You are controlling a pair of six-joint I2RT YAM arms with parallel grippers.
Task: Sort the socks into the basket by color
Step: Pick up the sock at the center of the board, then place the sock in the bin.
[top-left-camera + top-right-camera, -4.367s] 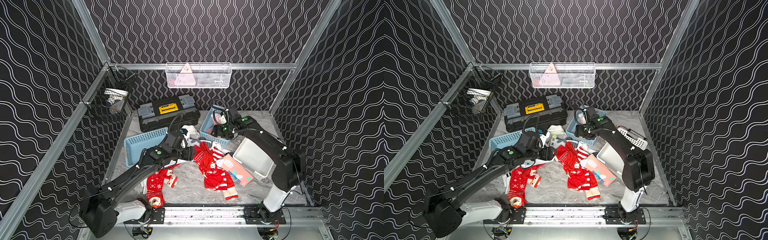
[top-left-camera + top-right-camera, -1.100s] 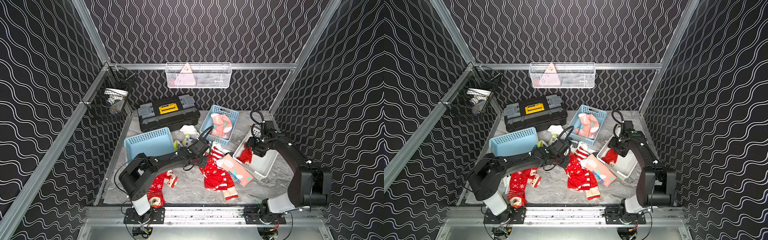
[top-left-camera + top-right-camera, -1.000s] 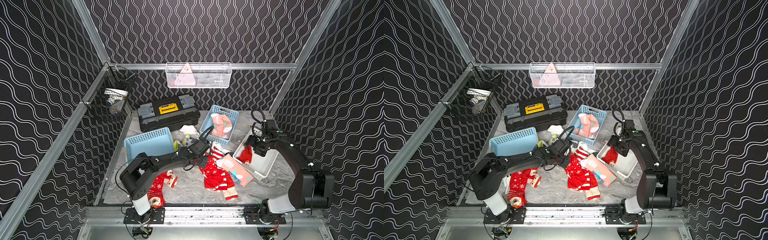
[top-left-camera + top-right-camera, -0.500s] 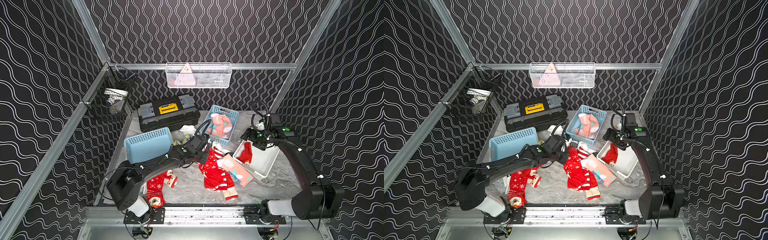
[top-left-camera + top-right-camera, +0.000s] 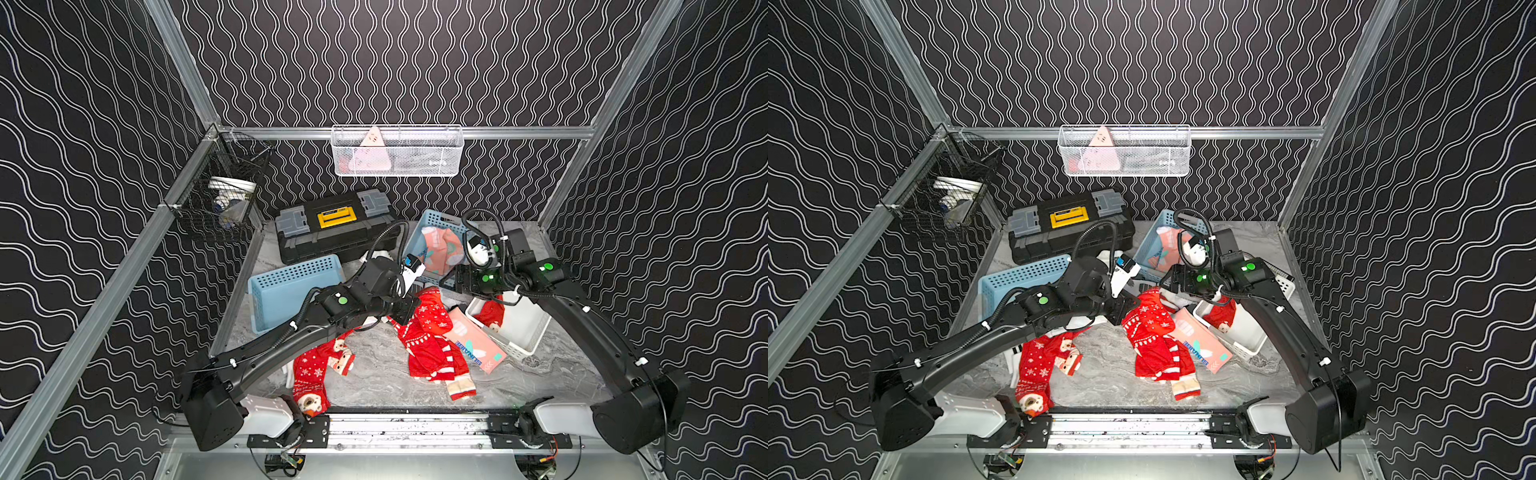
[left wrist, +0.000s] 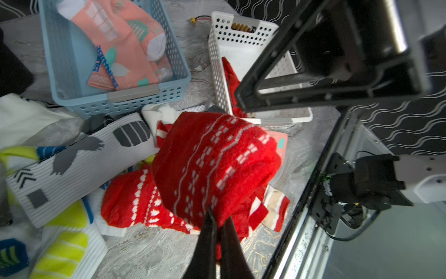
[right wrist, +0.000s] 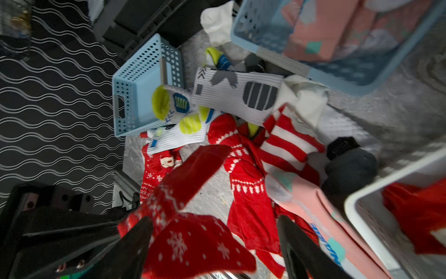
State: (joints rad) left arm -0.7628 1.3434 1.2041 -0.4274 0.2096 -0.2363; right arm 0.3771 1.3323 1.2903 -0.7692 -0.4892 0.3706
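left arm [image 5: 291, 336], jaws closed, right arm [image 5: 582, 316], jaws spread

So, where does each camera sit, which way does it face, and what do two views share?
Top views: high over the front rail, looking down toward the back wall; both arms show, with left tool and right tool.
Left wrist: on the left arm, looking past its shut tool at the red sock it pinches and the white basket; the right arm shows.
Right wrist: on the right arm, looking down through its open tool at the sock pile.
Shared: both wrist views show that red sock and the white basket.
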